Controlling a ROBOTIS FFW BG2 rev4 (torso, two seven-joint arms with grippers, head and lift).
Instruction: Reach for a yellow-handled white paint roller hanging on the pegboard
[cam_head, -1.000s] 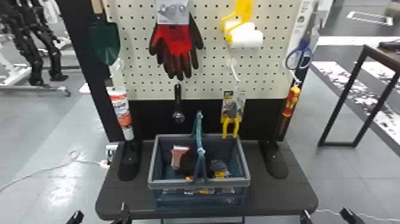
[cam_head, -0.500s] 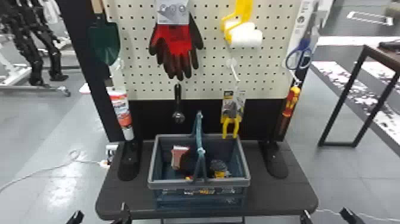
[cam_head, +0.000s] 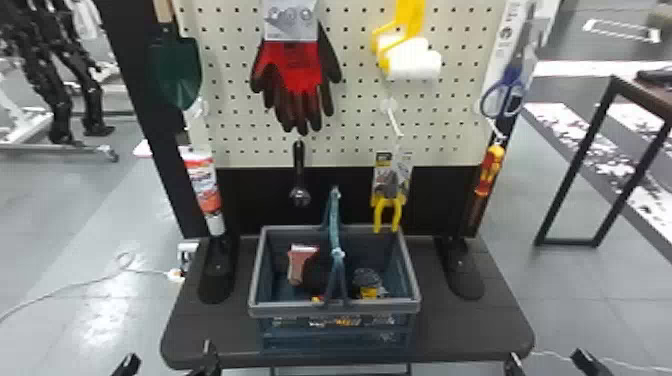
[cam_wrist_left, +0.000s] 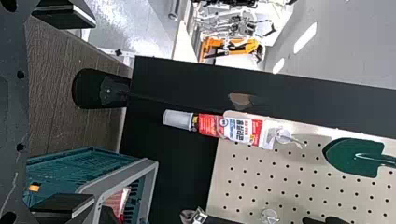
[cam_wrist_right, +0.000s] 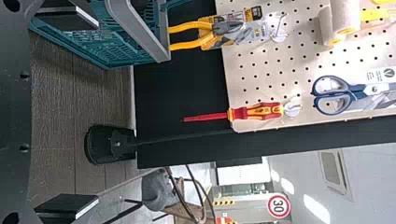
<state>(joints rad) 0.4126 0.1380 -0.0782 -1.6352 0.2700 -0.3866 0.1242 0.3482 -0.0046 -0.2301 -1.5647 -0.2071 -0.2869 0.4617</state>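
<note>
Left gripper (cam_head: 170, 354) low by the table (cam_head: 465, 330), empty, jaws spread. Roller (cam_head: 407, 60) hangs high on the pegboard (cam_head: 350, 110), between gloves (cam_head: 299, 70) and scissors (cam_head: 511, 82). Right gripper (cam_head: 547, 356) also low, jaws spread, empty; probably the one to use. Raise it clear of basket (cam_head: 290, 307), come in square, aim for yellow handle (cam_head: 411, 17), not white sleeve (cam_head: 425, 62). Print on tube (cam_head: 204, 182), glove tag (cam_head: 290, 22), pliers card (cam_head: 384, 164).
</note>
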